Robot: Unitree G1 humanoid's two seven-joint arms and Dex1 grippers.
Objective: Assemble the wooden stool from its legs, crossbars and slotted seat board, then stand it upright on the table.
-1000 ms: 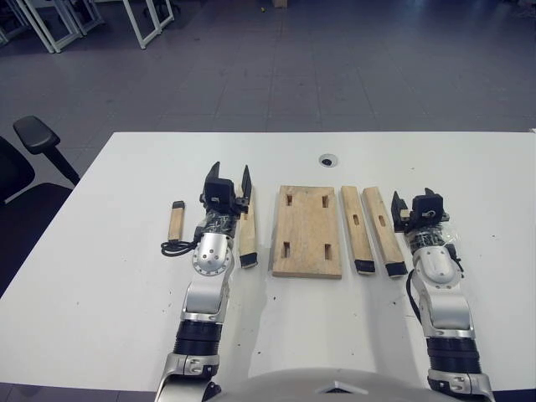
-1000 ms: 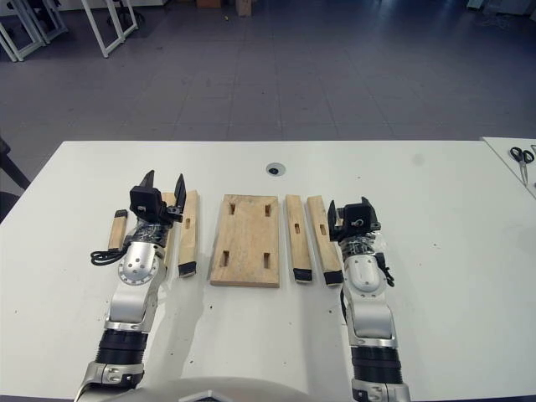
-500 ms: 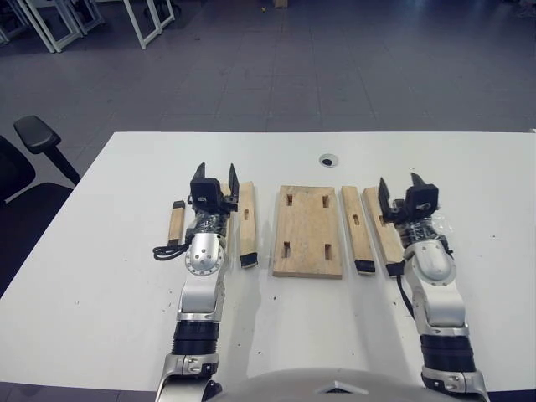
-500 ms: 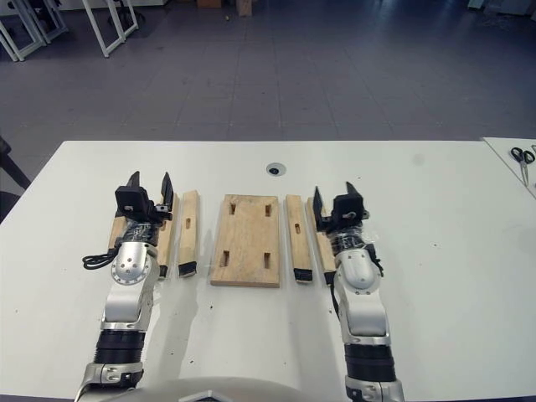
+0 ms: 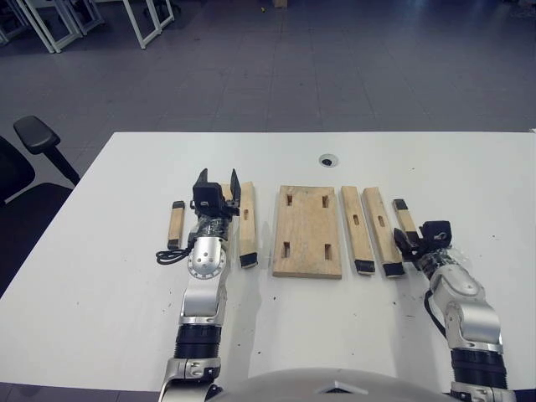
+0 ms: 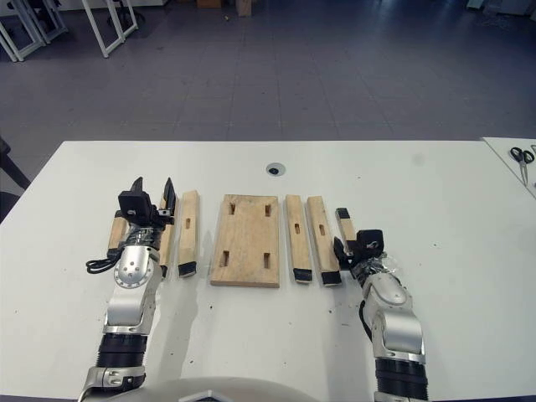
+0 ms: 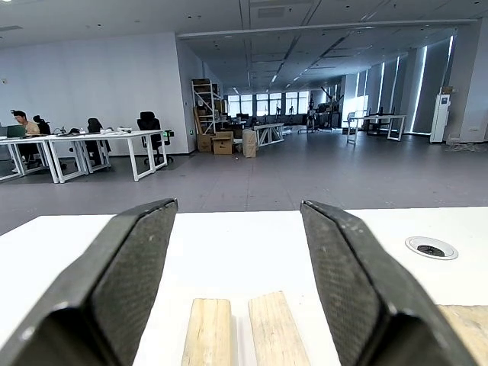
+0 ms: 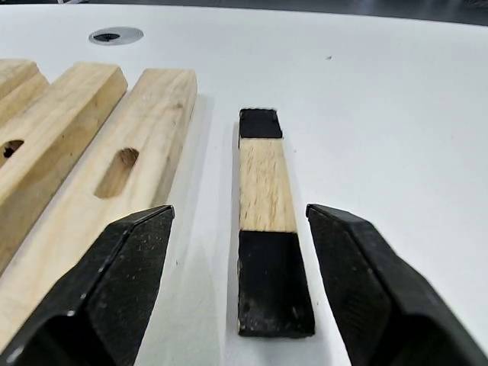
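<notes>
looks like the right claw point(image 8: 240, 217) sits low over the table point(image 8: 381, 91), fingers point(image 8: 122, 267) spread wide, with the short crossbar point(image 8: 266, 183) dead ahead between them, its long axis running straight away, just right of the outer leg point(image 8: 152, 114), while the left claw point(image 5: 218, 177) is well off.

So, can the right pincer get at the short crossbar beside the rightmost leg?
Probably yes. The right pincer is open and lined up with the short crossbar, which lies flat with nothing on it; the rightmost leg beside it sits apart.
</notes>
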